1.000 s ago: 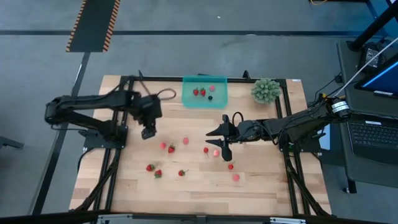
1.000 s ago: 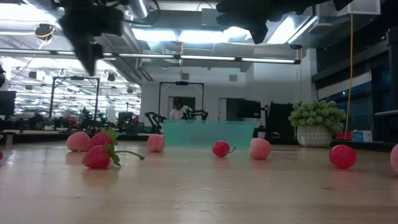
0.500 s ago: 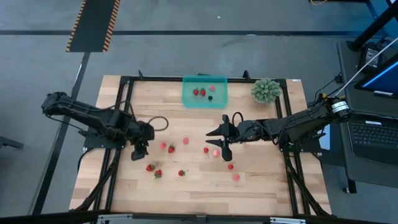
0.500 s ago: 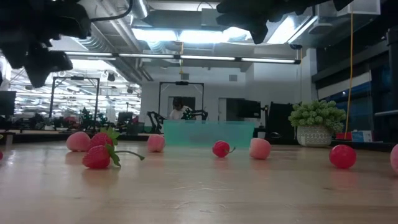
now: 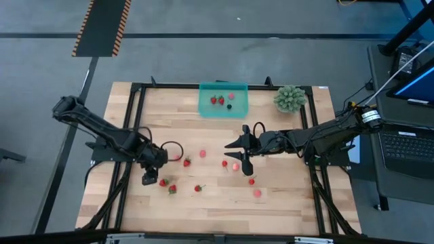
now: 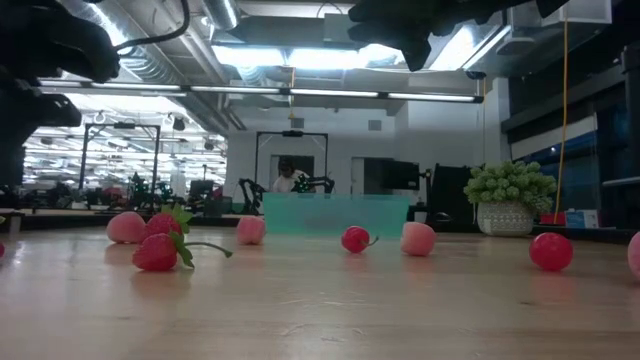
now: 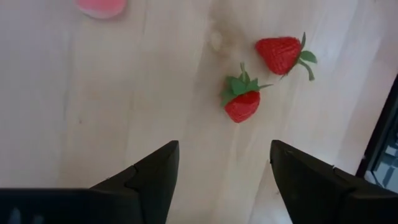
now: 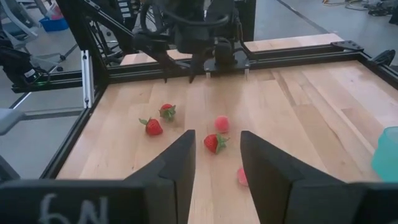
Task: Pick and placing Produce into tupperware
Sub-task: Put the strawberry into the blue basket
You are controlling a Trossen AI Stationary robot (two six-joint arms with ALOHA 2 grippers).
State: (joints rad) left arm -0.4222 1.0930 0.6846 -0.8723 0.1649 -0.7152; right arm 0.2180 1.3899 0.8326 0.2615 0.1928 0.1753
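while the left fingers (image 7: 221, 180) stand wide apart and empty, two strawberries (image 7: 242, 102) lie just beyond them.

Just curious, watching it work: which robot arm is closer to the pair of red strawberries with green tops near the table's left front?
Left. The left gripper hangs open beside the strawberries; the right gripper waits over mid-table, well off.

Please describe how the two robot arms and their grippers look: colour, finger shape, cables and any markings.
Both arms are black and jointed. A black cable loops beside the left gripper. The right gripper has two broad, flat, dark fingers, and pale handwritten characters show on its body. The right arm bears a silver ring.
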